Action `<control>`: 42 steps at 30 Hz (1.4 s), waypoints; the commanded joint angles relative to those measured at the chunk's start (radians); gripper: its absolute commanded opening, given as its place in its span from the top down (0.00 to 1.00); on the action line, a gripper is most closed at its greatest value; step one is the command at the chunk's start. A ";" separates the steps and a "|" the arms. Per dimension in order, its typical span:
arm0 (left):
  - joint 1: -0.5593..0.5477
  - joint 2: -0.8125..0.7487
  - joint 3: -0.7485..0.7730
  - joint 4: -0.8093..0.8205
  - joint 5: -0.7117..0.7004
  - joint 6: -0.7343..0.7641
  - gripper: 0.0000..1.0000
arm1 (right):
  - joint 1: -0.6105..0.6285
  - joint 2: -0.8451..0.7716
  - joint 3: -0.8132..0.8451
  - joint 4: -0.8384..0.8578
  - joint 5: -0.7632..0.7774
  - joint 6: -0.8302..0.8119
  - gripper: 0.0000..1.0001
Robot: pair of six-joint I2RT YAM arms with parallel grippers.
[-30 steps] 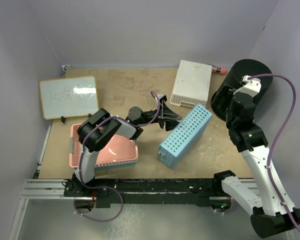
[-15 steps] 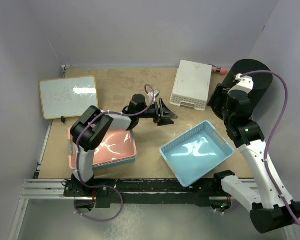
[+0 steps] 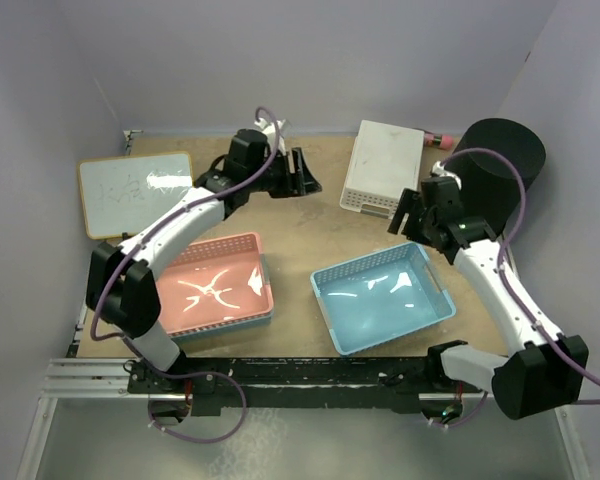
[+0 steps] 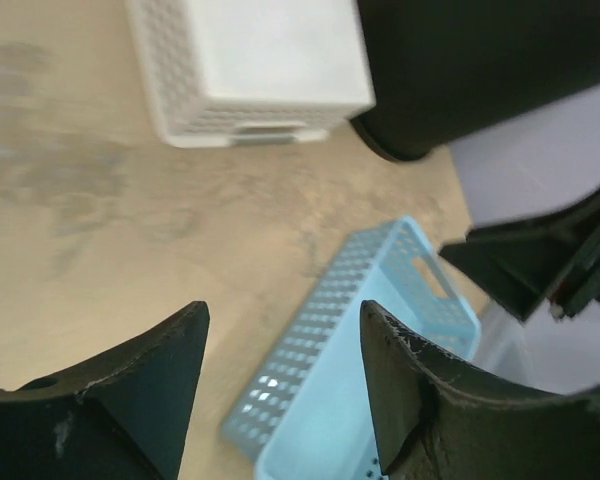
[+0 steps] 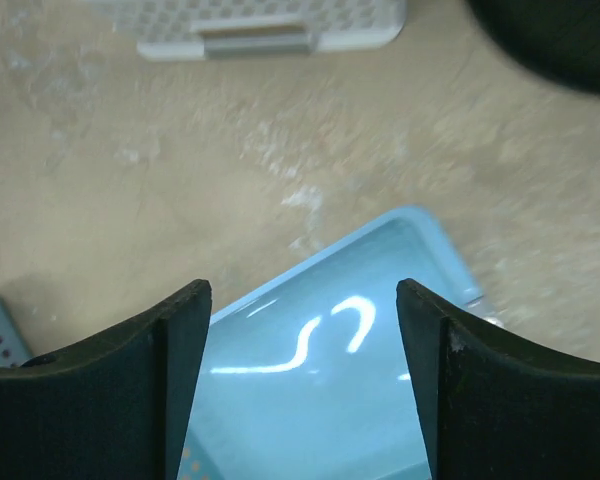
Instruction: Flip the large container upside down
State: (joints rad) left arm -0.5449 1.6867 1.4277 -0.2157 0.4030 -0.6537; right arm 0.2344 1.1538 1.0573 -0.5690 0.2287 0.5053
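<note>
The large container (image 3: pixel 497 165) is a tall black pot standing at the far right of the table, its flat round top face toward the camera. In the left wrist view (image 4: pixel 480 60) a lip at its lower edge rests on the table. A corner of it shows in the right wrist view (image 5: pixel 560 40). My left gripper (image 3: pixel 305 180) is open and empty at the far middle, well left of the container; its own view (image 4: pixel 280 320) shows the jaws apart. My right gripper (image 3: pixel 405 215) is open and empty just left of the container, also in its own view (image 5: pixel 303 295).
A blue basket (image 3: pixel 380 295) lies open side up below my right gripper. A white basket (image 3: pixel 383 165) lies upside down beside the container. A pink basket (image 3: pixel 215 290) sits near left, a whiteboard (image 3: pixel 138 192) far left. Walls close the back and sides.
The blue basket went from standing on edge to lying flat, open side up. My left arm swung away to the far middle. My right gripper moved down and left, off the container.
</note>
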 commanded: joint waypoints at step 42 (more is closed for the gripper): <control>0.133 -0.282 0.086 -0.427 -0.592 0.347 0.37 | 0.296 0.203 -0.072 0.713 -0.635 0.679 1.00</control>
State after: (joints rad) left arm -0.4324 1.4437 1.4624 -0.6205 -0.1589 -0.3283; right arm 0.5213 1.3476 0.9501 -0.1547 -0.2485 1.1759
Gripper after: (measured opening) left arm 0.630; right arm 0.042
